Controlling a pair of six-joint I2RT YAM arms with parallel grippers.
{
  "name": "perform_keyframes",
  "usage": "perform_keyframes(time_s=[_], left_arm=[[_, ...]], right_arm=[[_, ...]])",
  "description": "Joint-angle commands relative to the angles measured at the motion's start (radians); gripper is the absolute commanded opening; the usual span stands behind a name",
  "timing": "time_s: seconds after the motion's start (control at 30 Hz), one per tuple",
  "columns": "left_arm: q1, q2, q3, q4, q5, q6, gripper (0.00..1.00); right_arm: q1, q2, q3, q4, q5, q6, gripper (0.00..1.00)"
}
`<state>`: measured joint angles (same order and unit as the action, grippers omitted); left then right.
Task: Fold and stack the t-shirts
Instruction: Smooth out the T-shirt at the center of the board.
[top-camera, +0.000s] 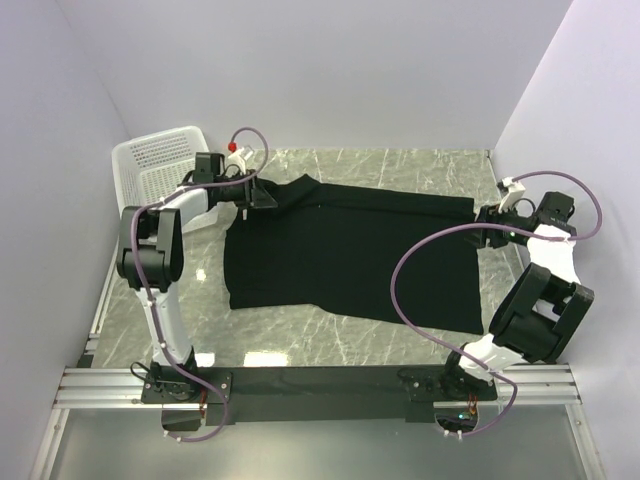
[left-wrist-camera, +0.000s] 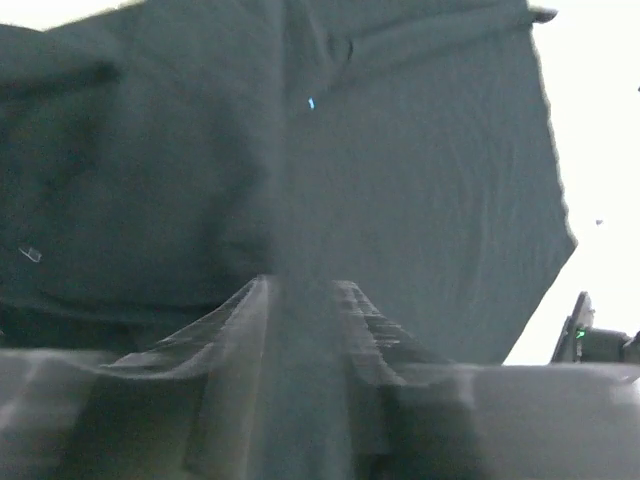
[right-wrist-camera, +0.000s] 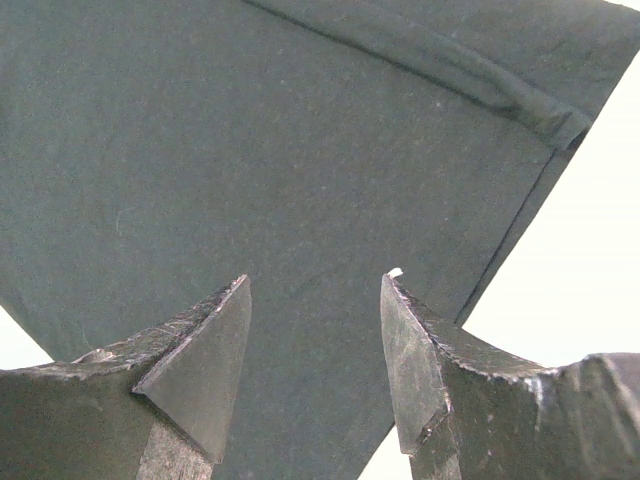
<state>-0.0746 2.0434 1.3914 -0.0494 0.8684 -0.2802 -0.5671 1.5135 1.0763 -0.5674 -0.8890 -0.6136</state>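
Note:
A black t-shirt (top-camera: 350, 255) lies spread flat on the marble table, its length running left to right. My left gripper (top-camera: 262, 196) sits at the shirt's far left corner. In the blurred left wrist view its fingers (left-wrist-camera: 300, 285) stand narrowly apart, open, with a ridge of the dark cloth (left-wrist-camera: 420, 180) running up from the gap. A tiny light-blue mark (left-wrist-camera: 311, 102) shows on the fabric. My right gripper (top-camera: 487, 225) hovers at the shirt's far right edge. Its jaws (right-wrist-camera: 315, 280) are partly open above the cloth (right-wrist-camera: 250, 150) with nothing between them.
A white mesh basket (top-camera: 160, 160) leans in the far left corner, just behind my left arm. Lilac walls close in on the left, back and right. Bare marble (top-camera: 330, 340) shows between the shirt and the arm bases.

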Motion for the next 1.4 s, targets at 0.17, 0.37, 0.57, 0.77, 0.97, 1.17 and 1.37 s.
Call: perform_keyframes(time_s=[0.17,0.37,0.57,0.77,0.97,1.17,1.37], left_arm=[[-0.050,-0.307,-0.202,-0.067,-0.290,0.170,0.55],[-0.027,-0.382,-0.194,-0.009,-0.485,0.006,0.61],[-0.027,-0.197,0.003,-0.099,-0.474,-0.148,0.60],[-0.044,-0.065,0.118,-0.110,-0.390,-0.186,0.57],[-0.080,0.069,0.256,-0.182,-0.402,-0.099,0.56],[-0.114,0.144,0.328,-0.156,-0.440,-0.001,0.57],[-0.143,0.215,0.422,-0.179,-0.480,0.091,0.57]], right_arm=[[-0.014,-0.061,-0.030,0.009,-0.037,-0.026,0.61],[-0.016,-0.059,-0.038,0.020,-0.053,-0.011,0.61],[-0.016,-0.055,-0.041,0.029,-0.062,-0.002,0.61],[-0.014,-0.061,-0.053,0.031,-0.056,-0.008,0.61],[-0.014,-0.049,-0.055,0.035,-0.059,0.005,0.61],[-0.014,-0.036,-0.042,0.024,-0.053,-0.002,0.61],[-0.014,-0.035,-0.049,0.024,-0.050,0.002,0.61]])
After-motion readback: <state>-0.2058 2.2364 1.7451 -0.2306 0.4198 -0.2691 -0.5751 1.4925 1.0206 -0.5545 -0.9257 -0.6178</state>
